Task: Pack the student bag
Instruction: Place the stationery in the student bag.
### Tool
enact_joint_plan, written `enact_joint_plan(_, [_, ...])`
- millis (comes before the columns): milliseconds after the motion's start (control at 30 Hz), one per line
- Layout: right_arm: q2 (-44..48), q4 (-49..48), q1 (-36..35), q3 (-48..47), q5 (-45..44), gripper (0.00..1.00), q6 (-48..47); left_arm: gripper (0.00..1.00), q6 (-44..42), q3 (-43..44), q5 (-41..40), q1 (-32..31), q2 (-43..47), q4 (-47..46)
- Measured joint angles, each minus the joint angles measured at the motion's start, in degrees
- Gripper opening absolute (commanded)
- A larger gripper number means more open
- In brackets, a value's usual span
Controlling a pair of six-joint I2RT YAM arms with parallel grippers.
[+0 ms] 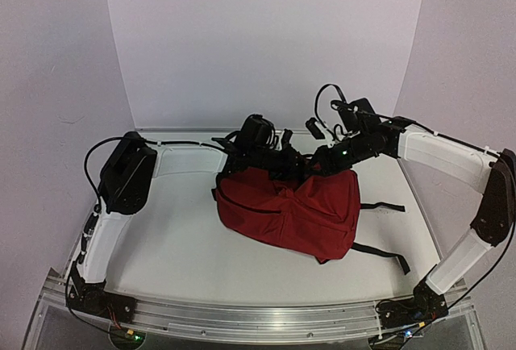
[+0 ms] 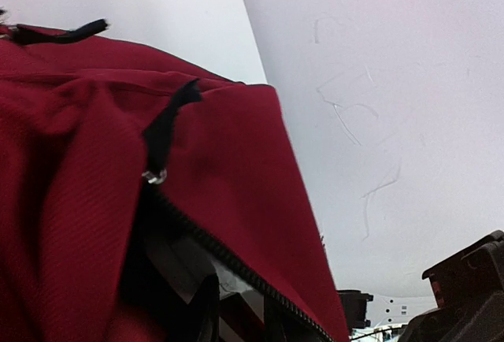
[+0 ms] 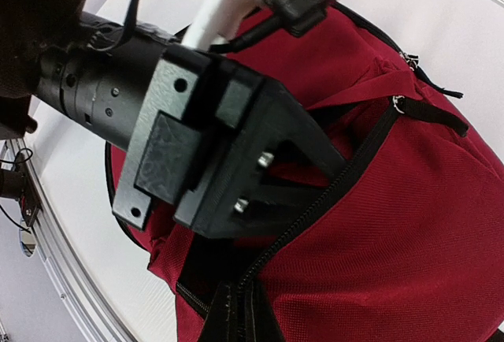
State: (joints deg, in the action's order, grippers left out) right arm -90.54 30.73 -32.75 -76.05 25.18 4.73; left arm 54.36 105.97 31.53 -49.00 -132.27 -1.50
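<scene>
Red bag [image 1: 298, 213] lies mid-worktop [image 1: 177, 245], a bit twd the right edge, straps trailing right. Both arms meet at its far side. Right gripper [image 3: 239, 318]: fingers narrow, pinched on the edge by the open zip [image 3: 346, 170]. Left gripper [image 1: 289, 163]: tips inside the opening, hidden by fabric, so can't tell its width.

Lies slumped mid-counter [image 1: 177, 245] as a dark red soft-fabric student bag [image 1: 298, 213], black zipper [image 3: 346, 172] partly open along the top, black straps [image 1: 380, 206] trailing rightward.
</scene>
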Motion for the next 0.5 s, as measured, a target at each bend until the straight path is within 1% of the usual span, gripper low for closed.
enact_joint_plan(67, [0.0,0.06,0.04,0.0,0.01,0.0,0.0,0.26,0.47,0.94,1.64,-0.2,-1.19,-1.62])
enact_joint_plan(167, [0.0,0.1,0.07,0.0,0.03,0.0,0.02,0.4,1.27,0.19,3.9,-0.29,-1.46,-4.41])
enact_joint_plan(233, [0.0,0.1,0.07,0.0,0.03,0.0,0.02,0.48,0.63,-2.32,4.45,-0.29,-0.55,-6.32])
enact_joint_plan(300, [0.0,0.17,0.07,0.0,0.17,0.0,0.02,0.52,-0.67,-6.09,3.63,-0.29,1.89,-5.71])
enact_joint_plan(400, [0.0,0.21,-0.01,0.0,0.86,0.0,0.02,0.54,-3.43,-11.1,0.55,-0.4,6.55,-2.62])
enact_joint_plan(500, [-0.02,0.17,-0.02,0.0,2.02,0.0,0.02,0.57,-6.33,-13.95,-3.29,-0.61,12.2,1.13])
